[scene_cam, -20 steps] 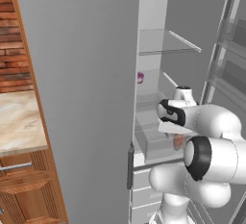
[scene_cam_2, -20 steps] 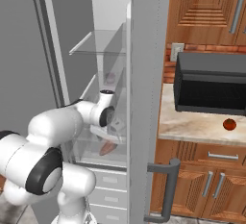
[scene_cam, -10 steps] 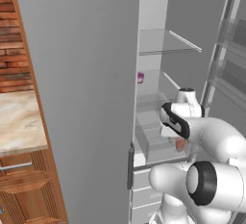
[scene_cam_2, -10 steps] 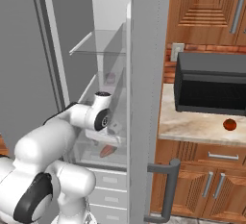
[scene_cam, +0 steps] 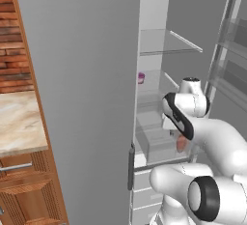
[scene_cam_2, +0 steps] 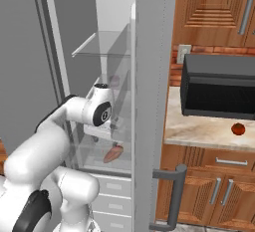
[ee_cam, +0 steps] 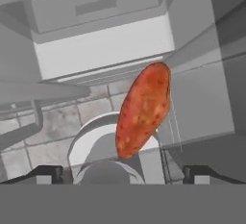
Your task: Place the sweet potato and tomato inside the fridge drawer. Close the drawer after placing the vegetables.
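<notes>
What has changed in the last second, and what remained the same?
The arm's wrist has drawn up and back from the fridge drawer. The gripper is open, with the sweet potato lying free in the drawer below it. The tomato stayed on the counter, and the purple cup on its shelf.

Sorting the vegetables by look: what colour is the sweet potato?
Orange-red with darker speckles; the sweet potato shows best in the hand view.

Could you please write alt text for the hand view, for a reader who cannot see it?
An orange-brown sweet potato lies free in the clear fridge drawer, seen from above between the tips of the open pincer. Through the see-through plastic show the white-grey drawer fronts and the tiled floor below.
</notes>
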Robot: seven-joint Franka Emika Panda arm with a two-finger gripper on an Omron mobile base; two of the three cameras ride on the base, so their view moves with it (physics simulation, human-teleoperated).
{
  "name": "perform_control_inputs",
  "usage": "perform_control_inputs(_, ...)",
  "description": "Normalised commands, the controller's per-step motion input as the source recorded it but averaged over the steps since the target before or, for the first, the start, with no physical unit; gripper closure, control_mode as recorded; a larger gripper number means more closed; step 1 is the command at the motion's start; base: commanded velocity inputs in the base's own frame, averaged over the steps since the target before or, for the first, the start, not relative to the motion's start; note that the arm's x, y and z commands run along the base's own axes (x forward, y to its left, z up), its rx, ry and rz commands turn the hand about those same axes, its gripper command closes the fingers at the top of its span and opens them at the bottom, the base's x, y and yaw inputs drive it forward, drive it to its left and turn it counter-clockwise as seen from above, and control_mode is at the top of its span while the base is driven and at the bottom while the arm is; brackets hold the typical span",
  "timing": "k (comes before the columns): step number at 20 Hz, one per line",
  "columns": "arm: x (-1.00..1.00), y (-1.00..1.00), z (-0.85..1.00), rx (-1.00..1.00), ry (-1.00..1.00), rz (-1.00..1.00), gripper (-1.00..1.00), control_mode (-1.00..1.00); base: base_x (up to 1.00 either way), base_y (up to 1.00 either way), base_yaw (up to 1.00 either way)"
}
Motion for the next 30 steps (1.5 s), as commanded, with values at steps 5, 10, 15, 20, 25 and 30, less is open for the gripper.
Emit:
perform_control_inputs(5,-0.17,0.14,0.86,0.00,0.00,0.00,-1.00,-1.00,0.00,0.00,0.00)
perform_control_inputs(10,-0.77,0.04,0.58,0.00,-0.04,0.00,-1.00,-1.00,0.00,0.00,0.00)
perform_control_inputs(15,-0.95,0.08,0.23,0.00,-0.08,0.00,-1.00,-1.00,0.00,0.00,0.00)
perform_control_inputs(20,-0.65,0.34,0.00,0.00,0.00,0.00,-1.00,-1.00,0.00,0.00,0.00)
perform_control_inputs(25,-0.38,0.09,0.00,0.00,0.00,0.00,-1.00,-1.00,0.00,0.00,0.00)
perform_control_inputs(30,-0.02,0.33,0.00,-0.02,0.01,0.00,-1.00,-1.00,0.00,0.00,0.00)
